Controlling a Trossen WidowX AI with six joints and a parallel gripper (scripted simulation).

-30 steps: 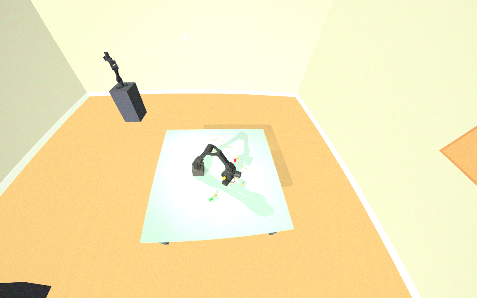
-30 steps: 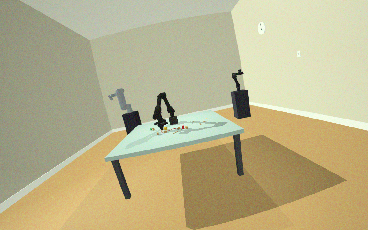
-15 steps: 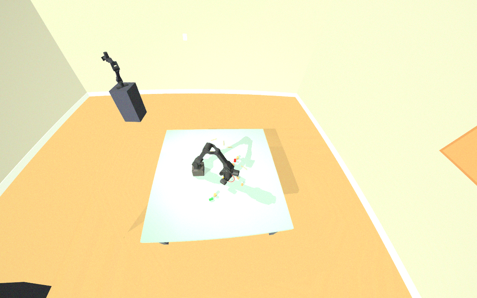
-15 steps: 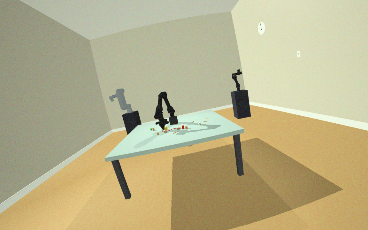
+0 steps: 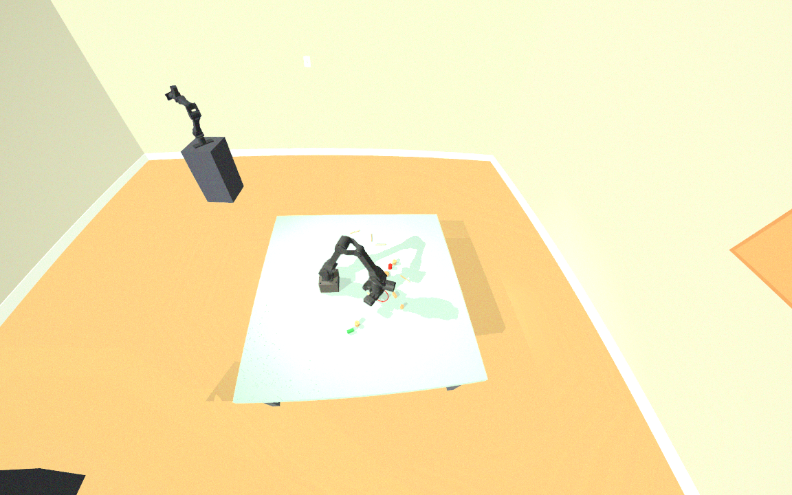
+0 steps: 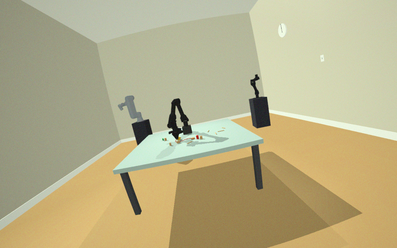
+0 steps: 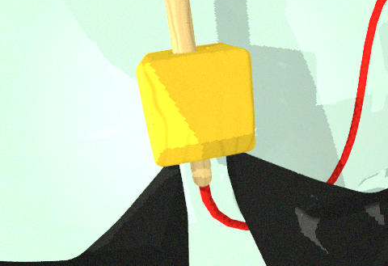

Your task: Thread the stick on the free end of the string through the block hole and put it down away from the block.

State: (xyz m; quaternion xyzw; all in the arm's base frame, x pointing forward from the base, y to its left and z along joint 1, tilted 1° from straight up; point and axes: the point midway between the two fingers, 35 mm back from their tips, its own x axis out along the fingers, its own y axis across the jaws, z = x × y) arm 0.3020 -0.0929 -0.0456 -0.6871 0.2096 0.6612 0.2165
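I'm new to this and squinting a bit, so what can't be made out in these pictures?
- Inside of the yellow block's hole: hidden by the block, wrist view.
- Far tip of the stick: cut off by the top edge, wrist view.
- Part of the red string: behind the tool's right-hand finger, wrist view.
- Clock's numerals: too small, exterior view.

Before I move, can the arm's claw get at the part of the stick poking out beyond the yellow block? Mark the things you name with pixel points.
Probably yes, but not straight ahead: the yellow block (image 5: 368, 294) (image 6: 179, 138) (image 7: 198, 104) stands between the open claw (image 5: 372, 291) (image 6: 176, 138) (image 7: 203, 166) and the stick's far part (image 7: 179, 11). Going up and over looks feasible.
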